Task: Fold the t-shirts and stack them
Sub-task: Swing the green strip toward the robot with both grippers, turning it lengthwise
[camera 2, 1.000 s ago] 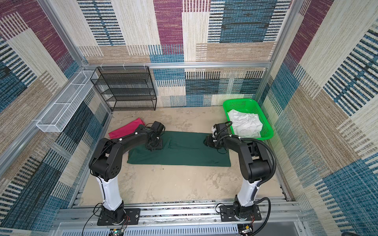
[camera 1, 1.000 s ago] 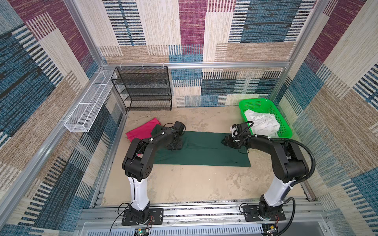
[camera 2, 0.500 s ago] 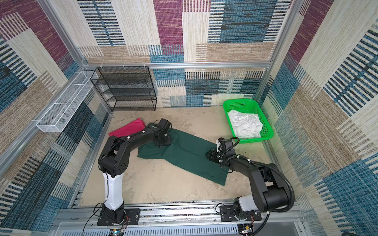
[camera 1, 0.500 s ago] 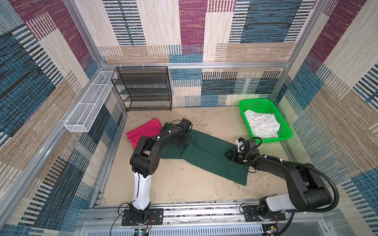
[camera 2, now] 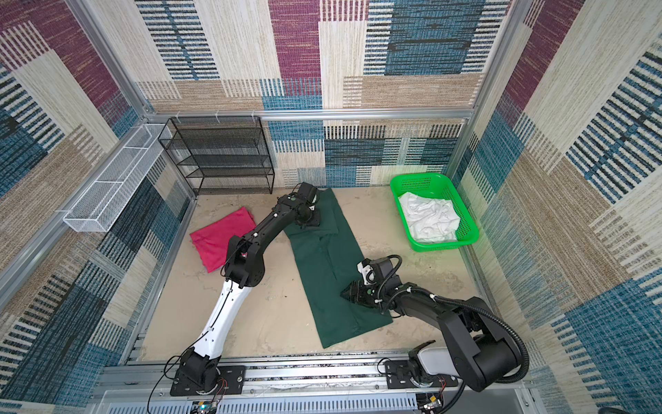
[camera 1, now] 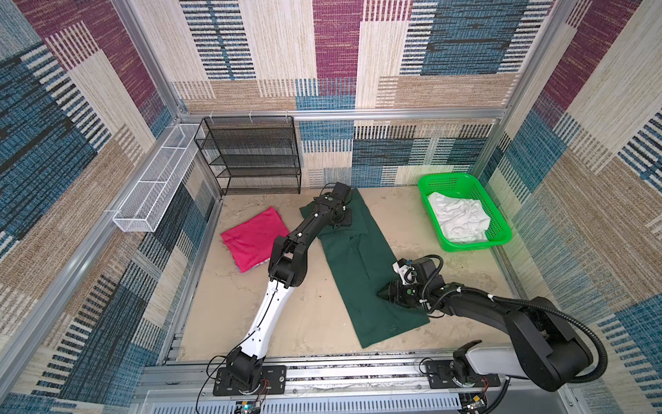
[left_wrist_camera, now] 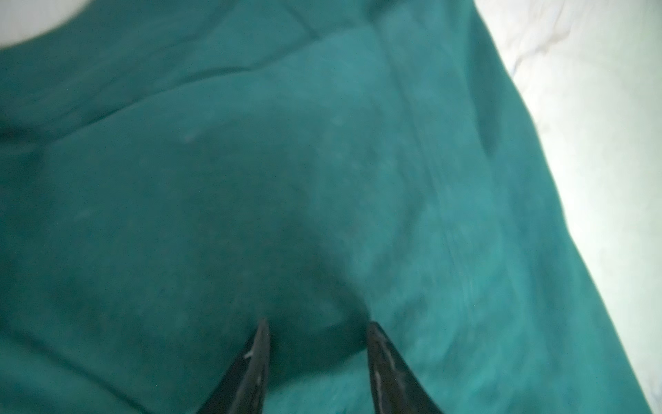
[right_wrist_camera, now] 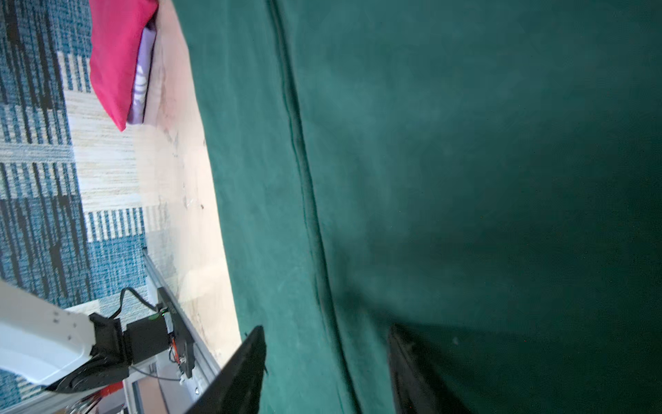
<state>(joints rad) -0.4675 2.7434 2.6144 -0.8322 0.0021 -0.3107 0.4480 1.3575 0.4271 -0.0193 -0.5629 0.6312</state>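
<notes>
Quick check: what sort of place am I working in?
Probably a purpose-built robot test cell: aluminium framing holds woven-patterned wall panels, and the left arm and right arm are bolted to a front rail.

Soft matt cloth is shown by the dark green t-shirt (camera 1: 358, 261) and the pink t-shirt (camera 1: 252, 238) (2 shirts); glossy plastic lattice is shown by the green basket (camera 1: 473, 245).

Aluminium framing (camera 1: 358, 114) and patterned panels (camera 1: 335, 53) mark a robot lab.

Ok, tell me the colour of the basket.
The basket is bright green, clearest in a top view.
</notes>
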